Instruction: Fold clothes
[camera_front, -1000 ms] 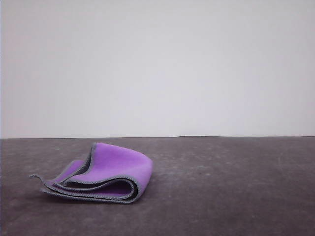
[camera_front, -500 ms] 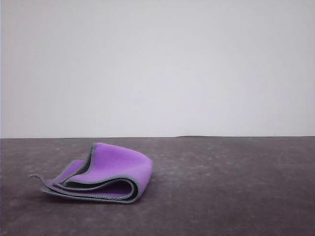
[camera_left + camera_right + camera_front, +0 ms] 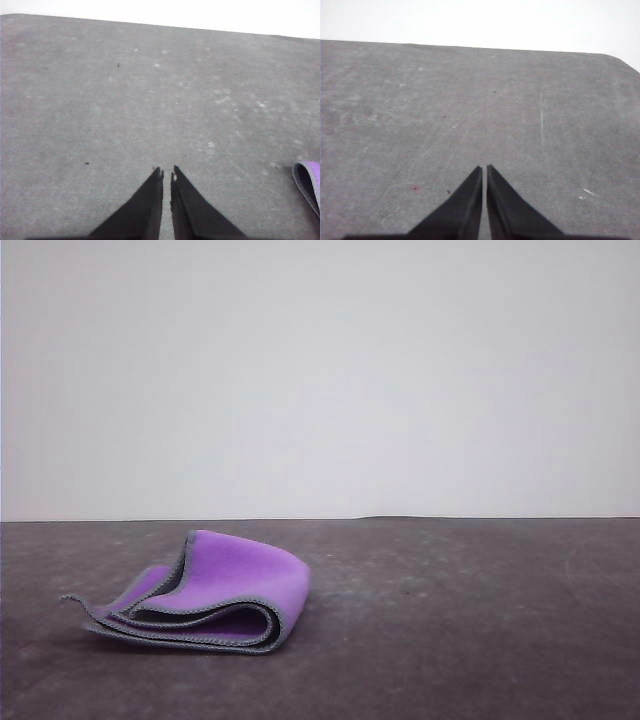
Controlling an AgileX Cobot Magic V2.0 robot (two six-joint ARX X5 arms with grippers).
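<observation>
Front view: the table [image 3: 450, 630], a dark grey, scuffed surface, spans the lower part of the frame beneath a plain pale wall [image 3: 320, 370]. On its left half lies the cloth [image 3: 205, 595], folded over into a loose bundle of several layers, purple face outward on top, pale grey stitched edge running along the open side nearest the camera. One corner trails out flat toward the left. Compared with the two earlier front frames, nothing has shifted: the bundle keeps the same outline and position, and the layers have not sprung open.

Left wrist view: the left tool [image 3: 166, 173] is clenched, fingertips nearly together with nothing between them, held above bare table. A sliver of the cloth's edge [image 3: 309, 182] shows at the side, apart from the tool.

Right wrist view: the right tool [image 3: 484, 169] is likewise clenched and empty over bare table.

Assessment: the fold appears complete and stable, though loose rather than pressed flat. Both tools stand clear; the task looks finished or very near it.
</observation>
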